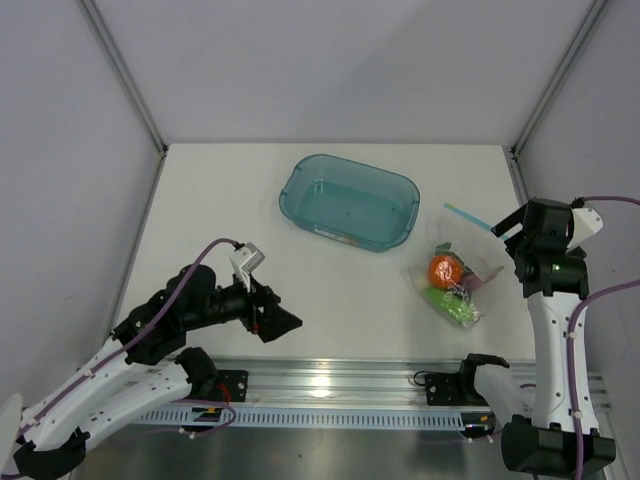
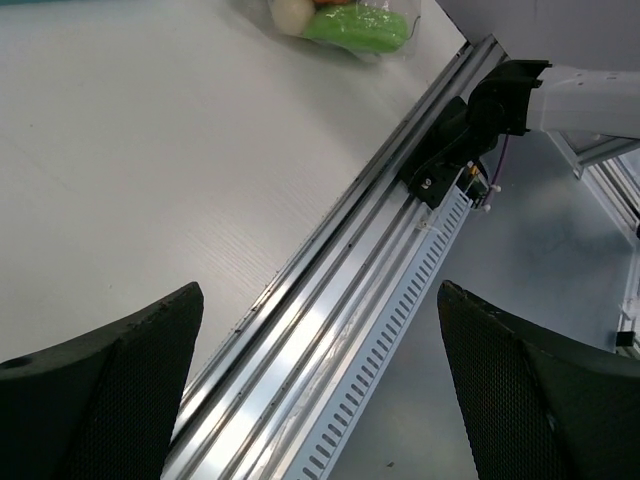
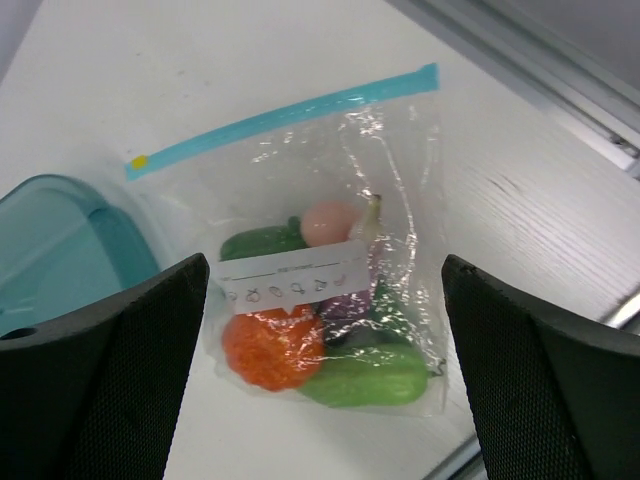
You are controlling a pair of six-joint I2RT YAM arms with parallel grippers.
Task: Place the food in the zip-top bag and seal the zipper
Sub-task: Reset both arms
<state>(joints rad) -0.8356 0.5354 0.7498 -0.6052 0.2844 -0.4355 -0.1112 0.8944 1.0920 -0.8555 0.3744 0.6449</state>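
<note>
The clear zip-top bag (image 3: 330,200) lies flat on the white table, right of centre (image 1: 455,275). Inside it is the food: an orange round piece (image 3: 270,345), a light green one (image 3: 365,375), a dark green one (image 3: 262,242), a purple eggplant (image 3: 350,305) and a beige egg (image 3: 328,222). The teal zipper (image 3: 290,115) runs straight along the bag's far edge. My right gripper (image 3: 322,265) hovers above the bag, open and touching nothing. My left gripper (image 2: 320,290) is open and empty over the white table top, far left of the bag (image 1: 280,322).
A teal translucent tub (image 1: 350,200) stands at the back centre, just left of the bag. The metal rail (image 2: 380,250) runs along the near table edge, with the right arm's base (image 2: 480,110) mounted on it. Grey walls close in the table's sides and back.
</note>
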